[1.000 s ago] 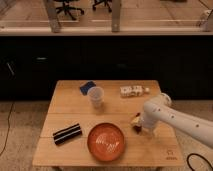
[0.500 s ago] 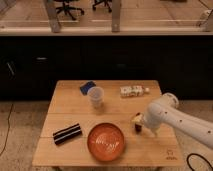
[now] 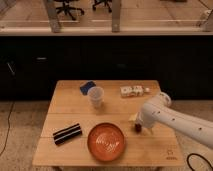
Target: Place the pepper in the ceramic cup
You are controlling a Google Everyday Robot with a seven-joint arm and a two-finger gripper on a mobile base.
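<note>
The ceramic cup (image 3: 96, 96) is a whitish tapered tumbler standing upright on the wooden table (image 3: 70, 112), left of centre towards the back. My gripper (image 3: 137, 125) hangs at the end of the white arm (image 3: 172, 120), low over the table, right of the orange bowl and well right of and in front of the cup. A small dark-red thing (image 3: 138, 129) right at the gripper's tip looks like the pepper. The arm hides most of it, but it is lying on the table, and I cannot tell whether it is held.
A wide orange bowl (image 3: 106, 141) sits at the table's front centre. A black striped block (image 3: 67, 133) lies at the front left. A blue item (image 3: 87, 87) lies just behind the cup. A white bottle (image 3: 132, 91) lies at the back right.
The gripper end has shifted a little up and towards the table's front, beside the bowl. The cup, bowl and block have not moved.
</note>
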